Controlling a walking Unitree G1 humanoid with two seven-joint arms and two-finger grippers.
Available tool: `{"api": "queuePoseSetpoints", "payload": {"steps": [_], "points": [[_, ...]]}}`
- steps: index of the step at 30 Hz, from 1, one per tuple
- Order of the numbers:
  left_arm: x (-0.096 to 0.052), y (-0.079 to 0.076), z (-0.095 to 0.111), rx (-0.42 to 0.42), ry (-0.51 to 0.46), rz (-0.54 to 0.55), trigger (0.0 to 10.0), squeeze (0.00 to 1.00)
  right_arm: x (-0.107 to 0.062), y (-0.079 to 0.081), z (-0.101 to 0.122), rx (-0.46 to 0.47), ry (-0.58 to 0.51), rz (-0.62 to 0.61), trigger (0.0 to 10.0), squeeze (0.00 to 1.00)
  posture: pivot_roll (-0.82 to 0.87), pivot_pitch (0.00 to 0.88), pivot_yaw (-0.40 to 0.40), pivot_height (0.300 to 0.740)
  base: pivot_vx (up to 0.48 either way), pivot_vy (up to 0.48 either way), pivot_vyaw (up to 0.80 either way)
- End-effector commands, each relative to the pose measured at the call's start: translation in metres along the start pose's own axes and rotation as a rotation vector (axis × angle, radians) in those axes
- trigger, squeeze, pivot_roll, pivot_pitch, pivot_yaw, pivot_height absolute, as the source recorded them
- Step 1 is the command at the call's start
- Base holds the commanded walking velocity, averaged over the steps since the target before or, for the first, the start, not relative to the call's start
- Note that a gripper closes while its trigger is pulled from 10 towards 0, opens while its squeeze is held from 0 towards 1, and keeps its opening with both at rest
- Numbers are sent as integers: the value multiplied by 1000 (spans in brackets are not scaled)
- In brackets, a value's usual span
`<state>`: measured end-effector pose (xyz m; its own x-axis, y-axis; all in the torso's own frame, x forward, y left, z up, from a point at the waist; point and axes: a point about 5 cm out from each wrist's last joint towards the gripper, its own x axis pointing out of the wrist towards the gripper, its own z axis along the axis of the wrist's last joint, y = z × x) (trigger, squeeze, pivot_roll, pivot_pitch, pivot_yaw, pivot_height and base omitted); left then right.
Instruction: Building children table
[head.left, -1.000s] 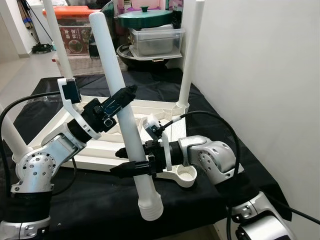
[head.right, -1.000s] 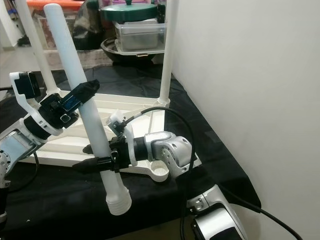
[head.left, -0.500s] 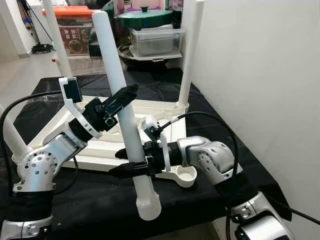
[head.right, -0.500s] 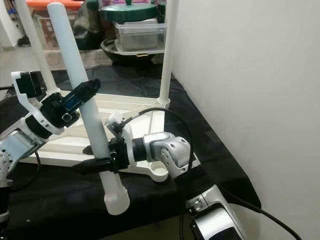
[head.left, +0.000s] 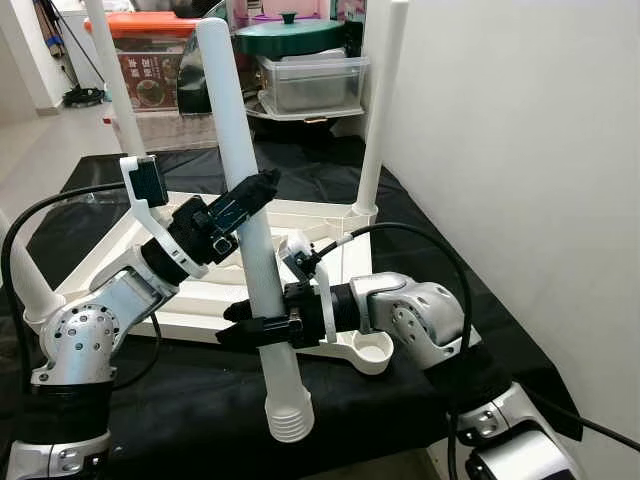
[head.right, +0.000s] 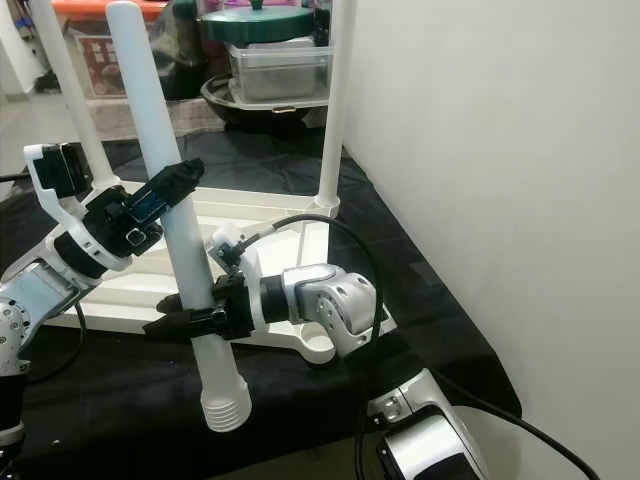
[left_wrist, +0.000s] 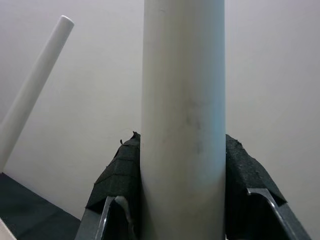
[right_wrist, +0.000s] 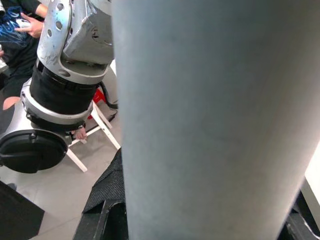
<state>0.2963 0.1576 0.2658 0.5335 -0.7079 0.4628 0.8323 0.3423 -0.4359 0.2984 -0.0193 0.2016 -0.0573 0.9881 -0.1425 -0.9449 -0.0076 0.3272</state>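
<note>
— Two grippers are closed on one white table leg (head.left: 250, 230), is that so?
— Yes. It is clamped high up by the left gripper (head.left: 255, 193) and lower down by the right gripper (head.left: 245, 322), and is held nearly upright, its ribbed end hanging above the black cloth (head.left: 400, 400), just beside the upturned white tabletop (head.left: 300, 215).
— Can any writing be read?
— Print is seen on the orange-lidded box (head.left: 150, 70) behind, but it cannot be made out.

A black cloth (head.left: 330, 170) covers the tabletop beside a white wall (head.left: 520, 150). Behind it stand a clear plastic box (head.left: 312, 82), a green pot lid (head.left: 290, 35) and an orange-lidded bin (head.left: 150, 55).
</note>
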Motion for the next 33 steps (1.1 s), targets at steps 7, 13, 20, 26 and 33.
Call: {"api": "queuePoseSetpoints", "payload": {"steps": [7,13,20,26,33], "points": [[-5,5,4,-13,-25,47,10000,1000,1,0,6,-25,-12,-3,0,0,-41,0,-4,740,0,0,0],[-12,2,8,0,-42,57,10000,1000,-6,-2,9,-30,-30,-13,0,0,-41,0,-4,740,0,0,0],[-33,-4,6,45,-87,131,10000,0,-33,-22,27,-65,-97,-146,0,0,-34,0,-10,740,0,0,0],[-49,-15,-1,31,-134,168,10000,0,-59,-39,55,-104,-218,-304,0,0,-30,0,-13,740,0,0,0],[-60,-18,-18,48,-129,273,10000,0,-74,-50,73,-150,-347,-491,0,0,-18,0,-14,740,0,0,0]]}}
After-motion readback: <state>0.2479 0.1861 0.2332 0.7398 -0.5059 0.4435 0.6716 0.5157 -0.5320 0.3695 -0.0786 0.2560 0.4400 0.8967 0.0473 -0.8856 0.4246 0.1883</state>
